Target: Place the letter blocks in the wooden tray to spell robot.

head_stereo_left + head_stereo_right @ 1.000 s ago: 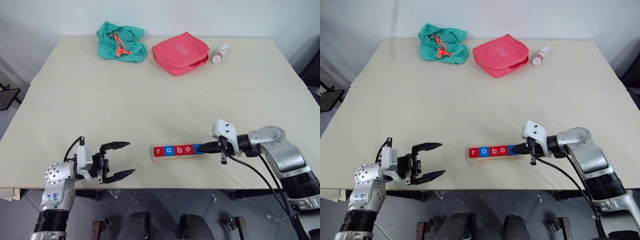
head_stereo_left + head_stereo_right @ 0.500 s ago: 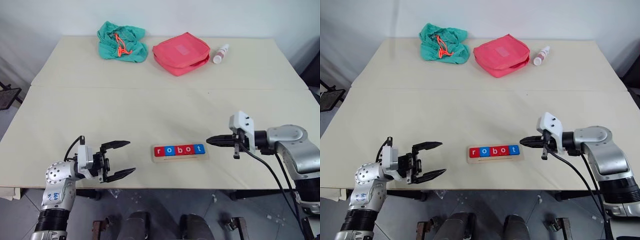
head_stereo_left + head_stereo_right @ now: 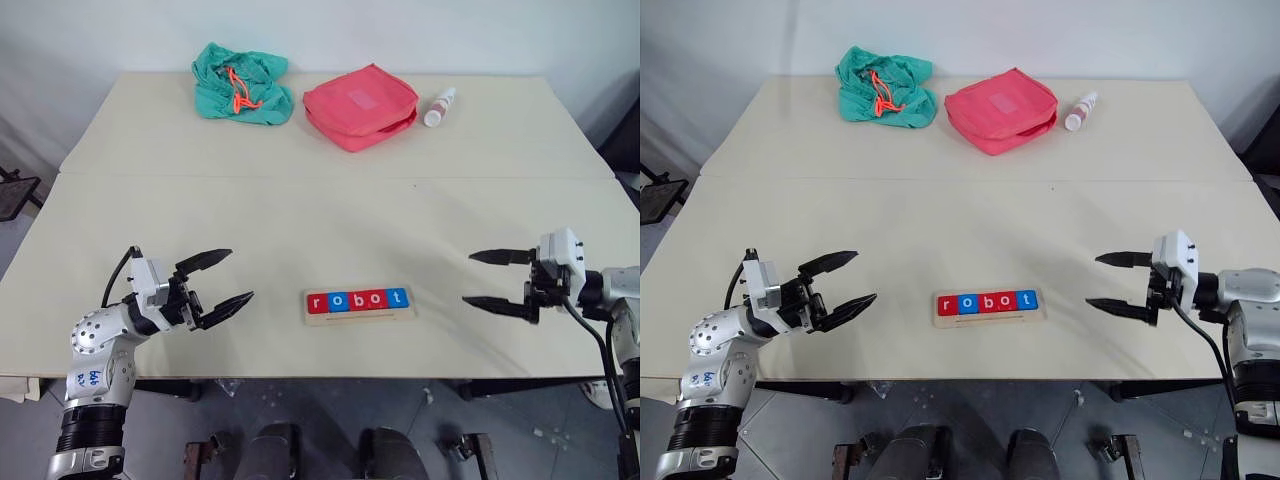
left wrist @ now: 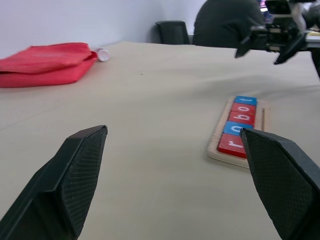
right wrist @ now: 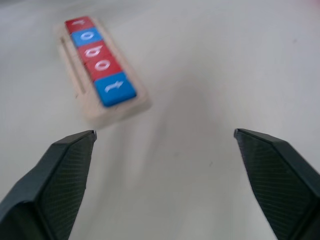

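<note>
Five letter blocks point(image 3: 358, 300) lie in a row in the wooden tray point(image 3: 360, 315) near the table's front edge, reading r, o, b, o, t: red, blue, red, red, blue. My right gripper point(image 3: 467, 278) hovers open to the right of the tray, well apart from it, with nothing between its fingers. To the tray's left my left gripper point(image 3: 241, 274) is also open and empty. The left wrist view shows the blocks point(image 4: 240, 120) in the tray point(image 4: 220, 152). In the right wrist view the blocks point(image 5: 97, 55) sit ahead to the upper left, beyond the left finger.
At the table's far side lie a green cloth bag point(image 3: 240, 85), a red zip pouch point(image 3: 360, 105) and a small white bottle point(image 3: 438, 107). The tray sits close to the table's front edge point(image 3: 330, 375).
My right gripper drew back to the right from the tray's end, leaving the blue t block in place, and then opened. My left gripper shifted a little to the left.
</note>
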